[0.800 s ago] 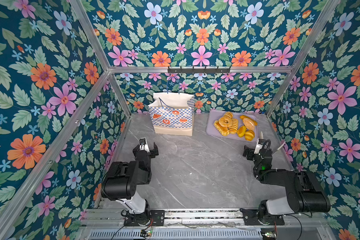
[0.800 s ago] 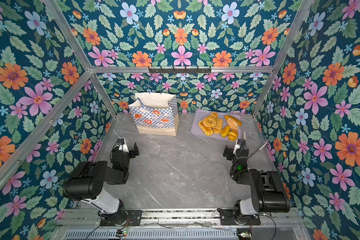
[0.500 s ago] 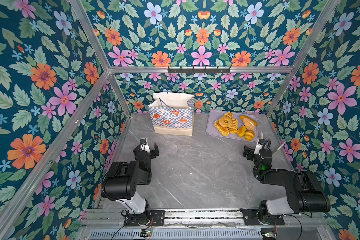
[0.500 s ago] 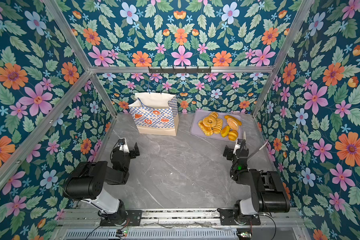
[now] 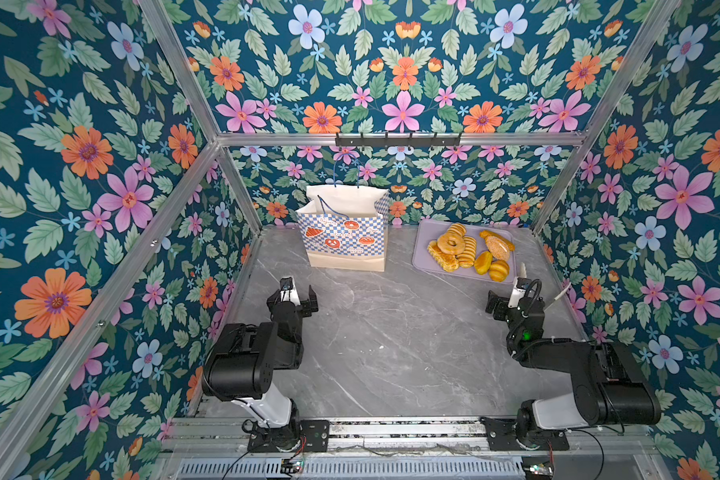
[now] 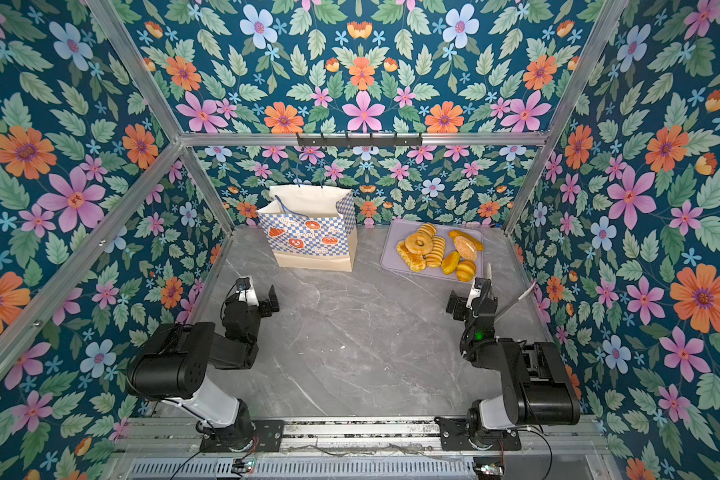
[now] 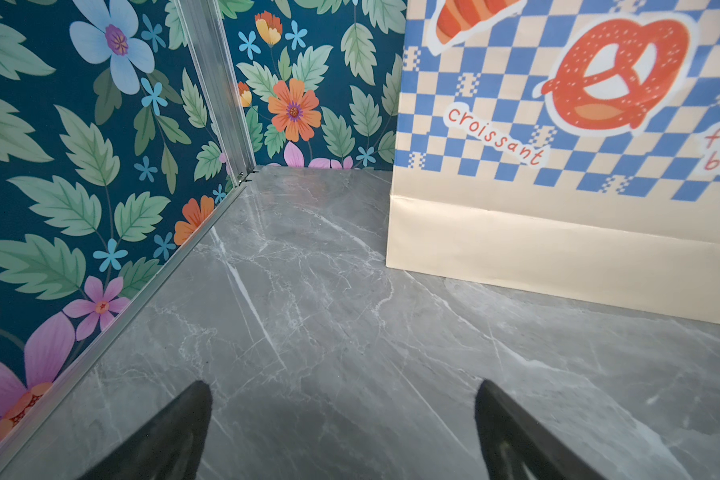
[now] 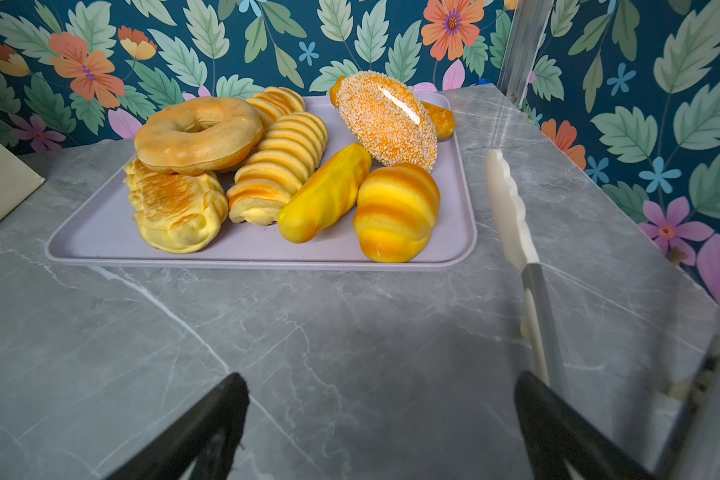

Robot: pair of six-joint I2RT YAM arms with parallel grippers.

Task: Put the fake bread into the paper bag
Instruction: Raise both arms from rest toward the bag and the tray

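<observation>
Eight pieces of fake bread point(image 5: 470, 253) lay heaped on a lilac tray point(image 8: 100, 237) at about 1 o'clock on the grey marbled bench point(image 5: 391, 345), close to the flowered back wall point(image 5: 433, 187). Among them a ring doughnut point(image 8: 198, 133) rested on top of a flaky pastry and a ridged roll, and a seeded loaf point(image 8: 385, 120) lay toward the tray's far side. The paper bag point(image 5: 345, 237) stood upright with its mouth open at roughly 11 o'clock on the bench, at 9 o'clock from the tray and apart from it. All the bread that showed was on the tray. The left pincer point(image 7: 343, 390) sat low over the bench at about 9 o'clock, its jaws spread wide with nothing between them, pointed toward the bag's lower near corner and short of it. The right pincer point(image 8: 379, 386) sat at about 3 o'clock, likewise spread wide and empty, facing the tray's near edge without touching it. White-tipped tongs point(image 8: 509, 208) stood just beside its outer finger; whether they touched it could not be told.
</observation>
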